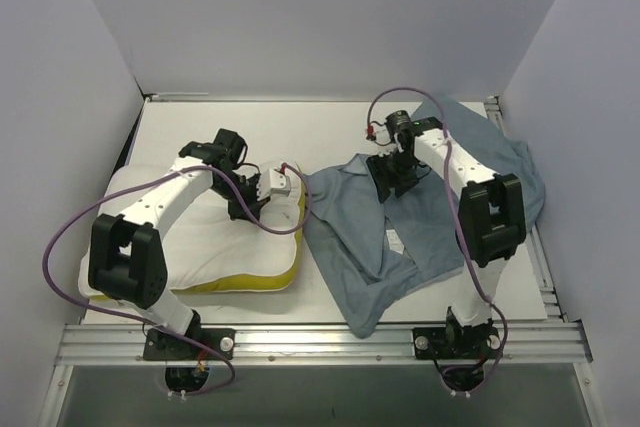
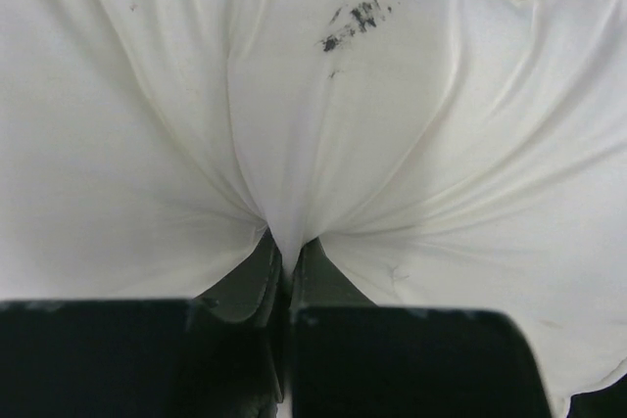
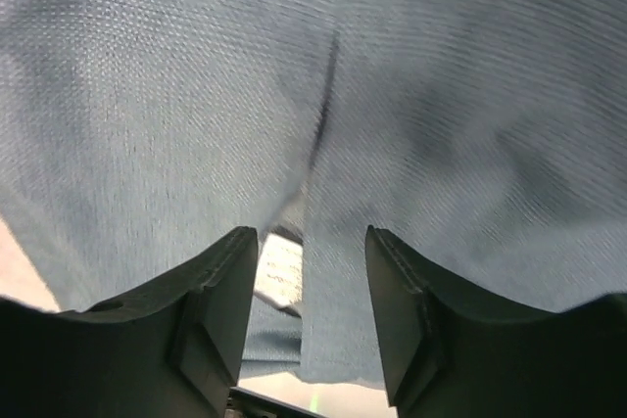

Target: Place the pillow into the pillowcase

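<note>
White tabletop point(image 1: 260, 127), enclosed by pale wall panels point(image 1: 300, 17), carried both task items. At the left lay the pillow point(image 1: 200, 269), its yellow band point(image 1: 255, 283) along the near edge. Just beside its right corner the pillowcase point(image 1: 345, 222) lay rumpled, spreading toward the right wall. The left gripper point(image 1: 247, 207) stood on the pillow's right portion. Its wrist view showed the jaws all but closed on a pinched ridge of the white cover, with creases fanning out from the pinch. The right gripper point(image 1: 393, 179) hung over the far-left part of the pillowcase. Its wrist view showed the jaws standing well apart and holding nothing, with grey-blue cloth below, a crease running between them and a small white label point(image 3: 277, 271) by one finger. I could not tell whether the fingertips touched the cloth, nor where the case's mouth lay. I judged the step in hand to be securing the case before any insertion. To do this well, I would have placed the right gripper at a hem, not mid-panel. I would have closed it on one layer only, since clamping both layers would seal the mouth. I would then have raised that layer just enough to hold the mouth agape. The left pinch held cover fabric alone, so I would have dragged the pillow slowly, corner first.
</note>
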Motion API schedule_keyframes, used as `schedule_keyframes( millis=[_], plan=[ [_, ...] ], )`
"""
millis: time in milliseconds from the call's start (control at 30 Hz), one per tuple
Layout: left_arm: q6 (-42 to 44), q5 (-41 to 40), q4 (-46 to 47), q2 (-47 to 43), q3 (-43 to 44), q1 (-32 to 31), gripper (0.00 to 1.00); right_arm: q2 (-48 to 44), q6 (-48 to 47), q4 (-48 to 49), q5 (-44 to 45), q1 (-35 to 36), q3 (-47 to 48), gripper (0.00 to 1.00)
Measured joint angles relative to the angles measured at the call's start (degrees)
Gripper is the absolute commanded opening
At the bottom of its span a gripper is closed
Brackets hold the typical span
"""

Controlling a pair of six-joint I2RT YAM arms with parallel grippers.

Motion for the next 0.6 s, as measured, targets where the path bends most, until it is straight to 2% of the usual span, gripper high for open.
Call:
schedule_keyframes(
  millis=[200,300,333,433,600],
  plan=[
    [-1.5,2.2,-2.3,-1.4,0.0,2.4,0.0,6.9,0.7,0.3,7.4,5.5,0.7,0.51],
    [-2.1,2.6,-2.6,-1.9,0.0,3.7,0.0,8.7,1.2,0.2,10.1,5.8,0.7,0.45],
    [-2.5,3.0,-2.8,-2.1,0.0,4.2,0.0,9.2,1.2,0.1,10.3,5.8,0.7,0.38],
    [-3.9,4.8,-3.4,-2.7,0.6,6.4,0.0,11.6,1.9,-0.4,8.1,5.7,1.9,0.35],
    [-5.2,7.3,-4.4,-3.1,3.6,13.1,0.0,17.6,3.8,-1.4,1.3,7.9,9.6,0.37]
  ],
)
